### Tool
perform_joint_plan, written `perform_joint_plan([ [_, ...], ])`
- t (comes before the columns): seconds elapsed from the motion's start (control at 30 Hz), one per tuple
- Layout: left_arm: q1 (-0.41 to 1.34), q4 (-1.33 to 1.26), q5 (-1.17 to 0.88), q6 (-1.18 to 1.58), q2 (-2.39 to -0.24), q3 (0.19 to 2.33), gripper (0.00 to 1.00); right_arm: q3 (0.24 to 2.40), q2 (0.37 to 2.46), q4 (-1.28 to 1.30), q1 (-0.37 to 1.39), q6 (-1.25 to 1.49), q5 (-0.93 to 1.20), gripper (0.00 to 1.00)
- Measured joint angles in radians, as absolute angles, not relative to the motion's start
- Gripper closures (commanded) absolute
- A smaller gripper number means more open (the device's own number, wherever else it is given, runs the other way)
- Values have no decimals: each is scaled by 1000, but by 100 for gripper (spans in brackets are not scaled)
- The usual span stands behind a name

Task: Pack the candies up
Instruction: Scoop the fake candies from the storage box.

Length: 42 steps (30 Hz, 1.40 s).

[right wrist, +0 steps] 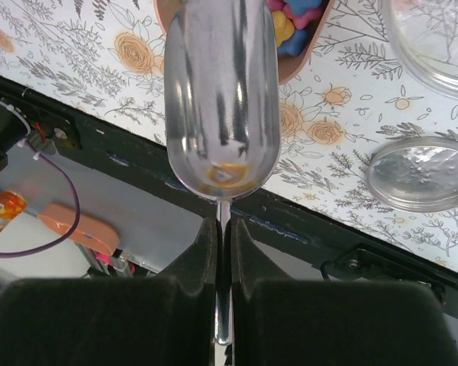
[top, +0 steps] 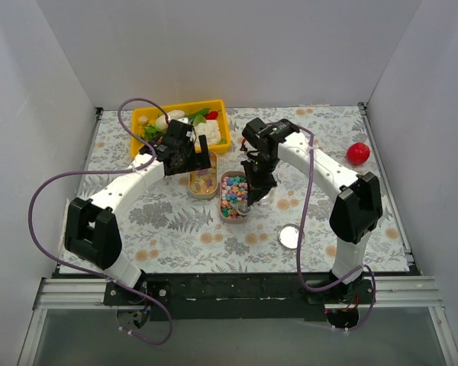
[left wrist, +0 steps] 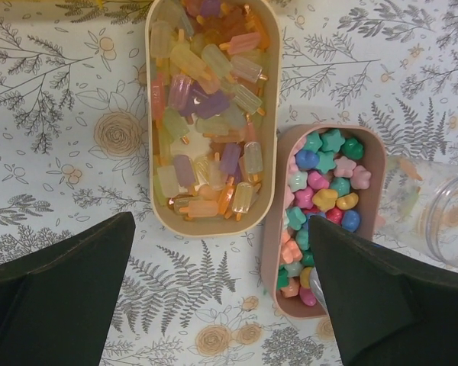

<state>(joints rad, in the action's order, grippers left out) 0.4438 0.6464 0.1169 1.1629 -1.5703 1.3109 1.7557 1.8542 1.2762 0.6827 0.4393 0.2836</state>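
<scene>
Pastel candies (left wrist: 324, 191) fill a pink oval tray (top: 224, 183). Translucent yellow-orange and purple candies (left wrist: 210, 114) fill a cream oval tray (top: 192, 191) beside it. My right gripper (right wrist: 223, 236) is shut on the handle of a metal scoop (right wrist: 221, 91), whose bowl hangs over the pink tray's near end (right wrist: 301, 53) and looks empty apart from an orange glint. In the top view the right gripper (top: 253, 192) is above that tray. My left gripper (left wrist: 221, 297) is open and empty, hovering over the cream tray.
A clear jar (right wrist: 435, 46) stands right of the pink tray, also in the left wrist view (left wrist: 443, 221). Its round lid (top: 289, 235) lies nearer the front edge. A yellow tray of toy vegetables (top: 182, 126) is at the back. A red ball (top: 357, 153) is far right.
</scene>
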Motion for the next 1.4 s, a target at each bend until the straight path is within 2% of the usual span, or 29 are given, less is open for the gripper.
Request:
perform_joint_plan([
  [0.53, 444, 614, 93, 1120, -1572, 1253, 2, 1756, 1952, 1285, 682, 445, 313, 99],
  [0.83, 442, 617, -92, 1109, -1844, 1482, 40, 1758, 1965, 1268, 682, 472, 248, 99],
  [0.97, 443, 645, -152, 1126, -1943, 1535, 52, 1751, 1965, 1246, 682, 488, 232, 99],
  [1.2, 453, 652, -221, 1135, -2049, 1679, 52, 1729, 1962, 1224, 682, 493, 238, 99],
  [1.4, 471, 650, -231, 1142, -2111, 1778, 57, 1719, 1955, 1212, 682, 493, 243, 99],
])
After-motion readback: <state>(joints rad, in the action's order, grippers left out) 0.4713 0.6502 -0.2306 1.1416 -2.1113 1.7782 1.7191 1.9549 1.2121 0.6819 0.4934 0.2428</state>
